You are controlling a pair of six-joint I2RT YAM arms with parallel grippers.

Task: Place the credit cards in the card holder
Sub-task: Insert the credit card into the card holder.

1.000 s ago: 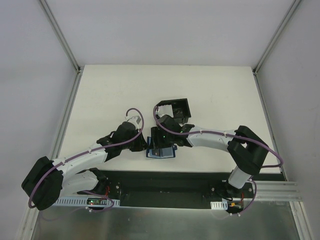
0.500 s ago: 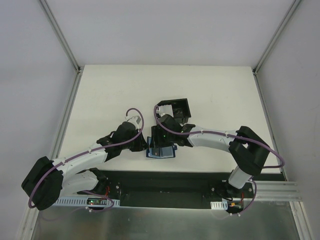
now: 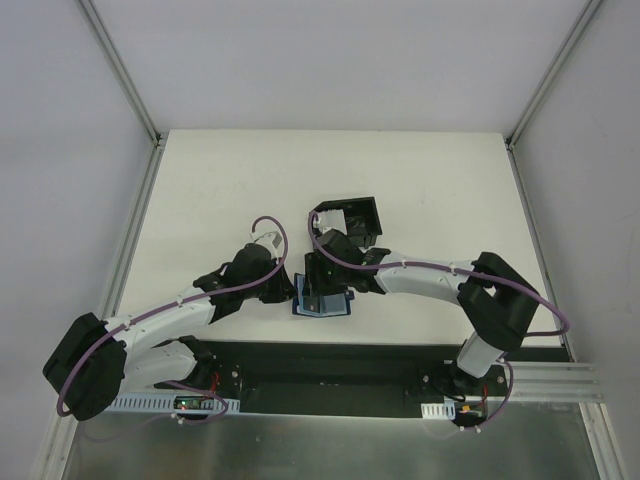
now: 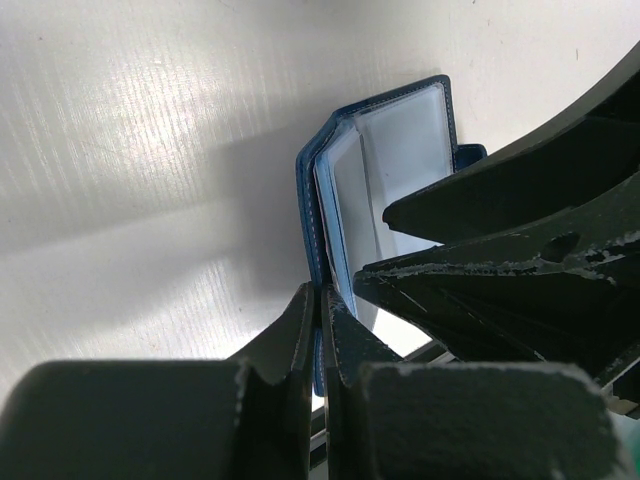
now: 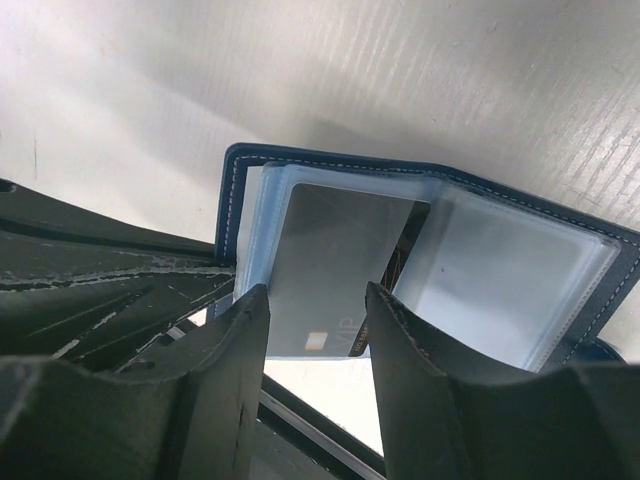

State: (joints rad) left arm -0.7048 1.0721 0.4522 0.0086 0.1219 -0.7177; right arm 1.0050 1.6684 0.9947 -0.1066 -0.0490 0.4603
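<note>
Card holder (image 5: 500, 270), dark blue, lies open on white surface (image 3: 220, 190), just on the near side of black open-topped box (image 3: 352, 215) and a little to its left. Clear plastic sleeves show inside the stitched blue cover. Left claw (image 4: 319, 300) reaches in from the box's near left. Its two fingers are pressed together with the edge of the blue cover pinched between them, and the cover looks lifted at that edge. Right claw (image 5: 315, 295) comes in from the box's near right, over the card holder. Its jaws stand part open over a grey credit card (image 5: 330, 235) and do not grip it. Far end of the card is tucked under the lip of a clear sleeve on the leaf nearer the left claw. Near end, with a small pale patch and some print, sticks out toward the right claw. How deep the card sits in the sleeve: cannot tell. In the top view both claws crowd together over the card holder, their fingers hidden there by the wrists.
</note>
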